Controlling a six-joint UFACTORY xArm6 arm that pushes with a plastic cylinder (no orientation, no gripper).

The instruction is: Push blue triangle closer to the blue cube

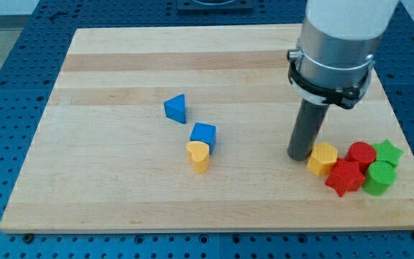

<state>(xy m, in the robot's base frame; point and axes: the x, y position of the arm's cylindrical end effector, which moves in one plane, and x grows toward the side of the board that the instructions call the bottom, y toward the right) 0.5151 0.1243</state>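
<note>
The blue triangle (pixel 176 108) lies a little left of the board's middle. The blue cube (pixel 203 135) sits just below and to the right of it, a small gap apart. A yellow heart block (pixel 198 155) touches the cube's lower left. My tip (pixel 298 155) rests on the board far to the right of both blue blocks, right beside a yellow hexagon block (pixel 323 158).
A cluster at the lower right holds a red star block (pixel 344 177), a red cylinder (pixel 361 155), a green cylinder (pixel 379 178) and a green star block (pixel 387 152). The wooden board (pixel 121 194) lies on a blue perforated table; its right edge is near the cluster.
</note>
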